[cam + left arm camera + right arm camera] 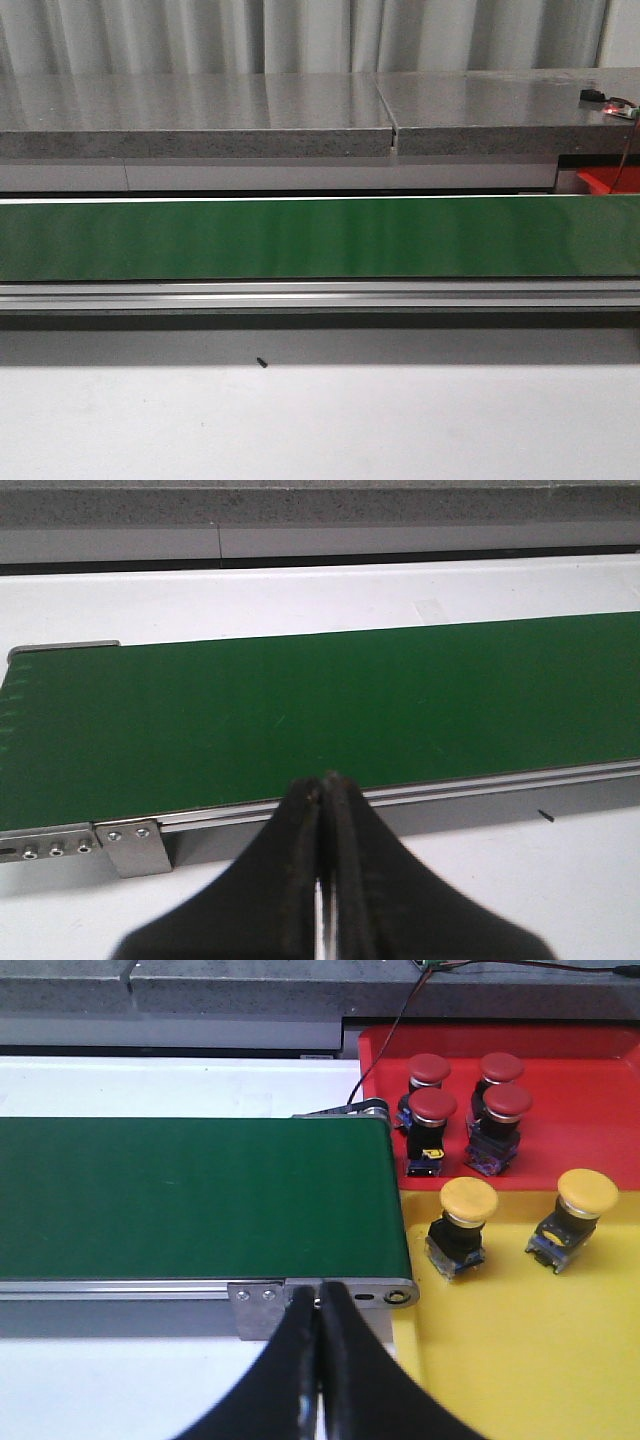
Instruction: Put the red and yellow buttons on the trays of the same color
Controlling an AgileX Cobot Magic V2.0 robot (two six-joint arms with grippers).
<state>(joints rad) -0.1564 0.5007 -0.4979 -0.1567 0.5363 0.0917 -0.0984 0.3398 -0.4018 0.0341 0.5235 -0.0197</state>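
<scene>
In the right wrist view several red buttons (432, 1108) stand on the red tray (590, 1150), and two yellow buttons (468, 1200) (586, 1190) stand on the yellow tray (520, 1360). My right gripper (319, 1295) is shut and empty, just short of the green belt's (190, 1200) end, left of the yellow tray. My left gripper (324, 785) is shut and empty at the near rail of the belt (320, 710). The belt carries no button. In the front view only a corner of the red tray (608, 181) shows; neither gripper is visible there.
A grey stone ledge (300, 115) runs behind the belt (320, 238). A small black screw (261, 362) lies on the white table in front of the belt rail. A dark cable (385, 1045) runs to the belt's end near the red tray.
</scene>
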